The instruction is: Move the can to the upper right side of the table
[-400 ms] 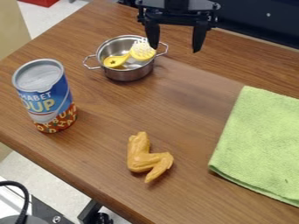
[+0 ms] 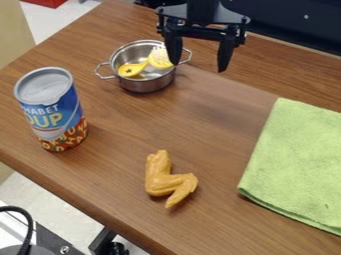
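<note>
Can stands upright, long axis vertical, metal end up; the tool hangs released, fingers apart.

A robotics lab or similar test space is suggested by the black mechanical hand hung over a wood-grain desk, and by the cable and bolted metal hardware at the lower left. Kitchen-type props are set out, among them a small pot and an apparently artificial chicken wing.

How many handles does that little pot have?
2: the left handle of the pot, on the side toward the can, and the right handle, on the opposite side.
</note>
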